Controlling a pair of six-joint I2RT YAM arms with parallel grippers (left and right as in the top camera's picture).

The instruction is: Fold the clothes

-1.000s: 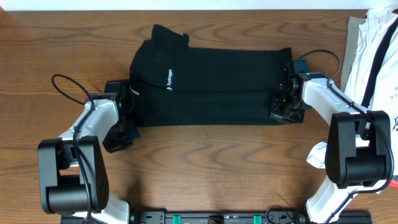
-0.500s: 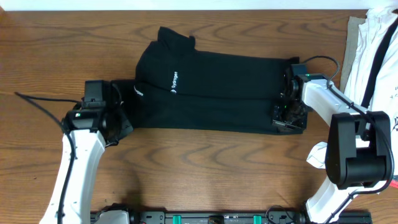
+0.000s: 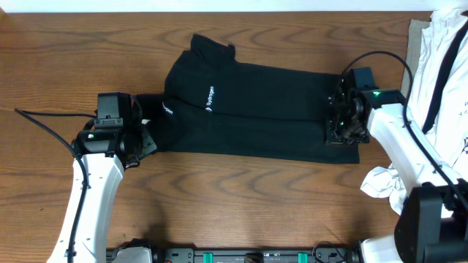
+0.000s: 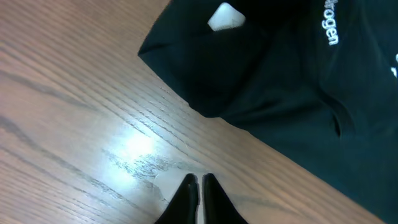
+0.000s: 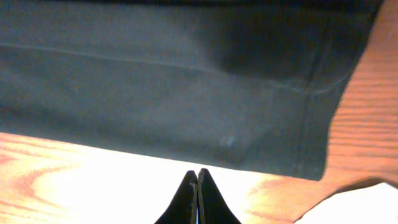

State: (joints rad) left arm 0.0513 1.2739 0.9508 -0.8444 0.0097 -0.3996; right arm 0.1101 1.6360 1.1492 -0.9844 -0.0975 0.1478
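Black soft-fabric garment with white lettering [image 3: 248,109] lies mid brown wooden table [image 3: 241,212], between the arms. Left gripper [image 4: 199,186] and right gripper [image 5: 198,180] both clenched, empty, just off its edges. Risk: clenched tips shove cloth, bunching the fold.

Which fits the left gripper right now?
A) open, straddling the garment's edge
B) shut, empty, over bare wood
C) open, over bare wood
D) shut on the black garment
B: in the left wrist view the left gripper has its fingers pressed together with nothing between them, over the wooden table, and the black garment lies ahead, clear of the tips.
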